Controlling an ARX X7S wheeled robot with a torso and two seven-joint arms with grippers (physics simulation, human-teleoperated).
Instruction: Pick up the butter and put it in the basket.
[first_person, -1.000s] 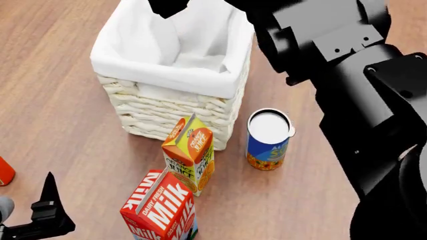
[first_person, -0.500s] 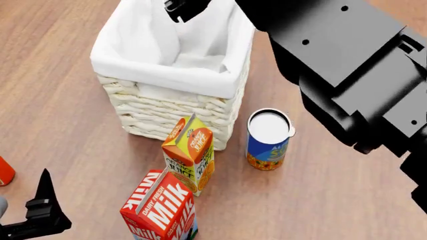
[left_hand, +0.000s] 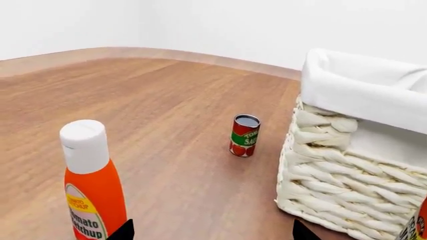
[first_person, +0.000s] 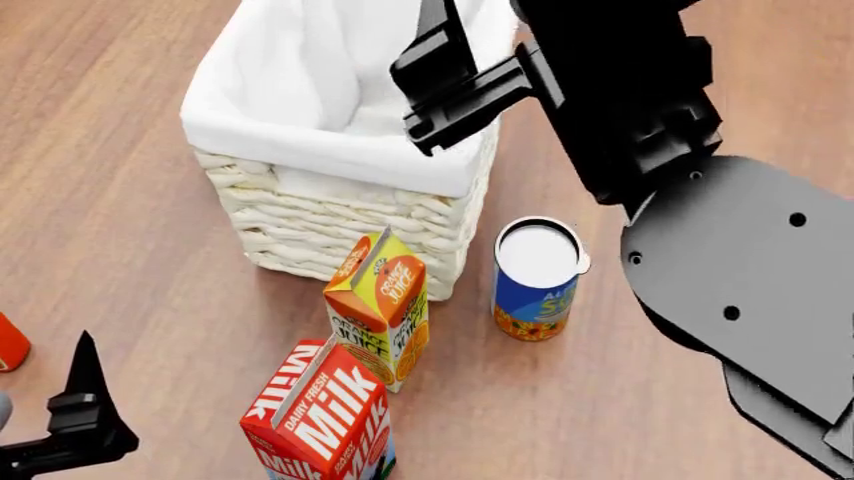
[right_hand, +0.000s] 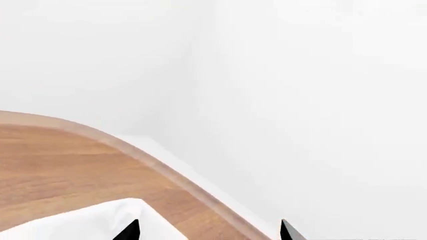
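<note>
Fingers (first_person: 447, 85) of the right arm hang spread and empty over the basket (first_person: 334, 215).

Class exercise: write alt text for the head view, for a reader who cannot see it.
The robot's black right arm reaches over a white wicker basket on a wooden floor, its tool above the rim. In front stand a juice carton, a milk carton and a blue can; the left tool shows low at the left.

- Wood-plank floor (left_hand: 167, 115), warm brown, evenly lit.
- Plain white walls (left_hand: 267, 25) meet at a corner (right_hand: 200, 75).
- Pale wooden skirting (right_hand: 167, 172) curves along the wall foot.
</note>
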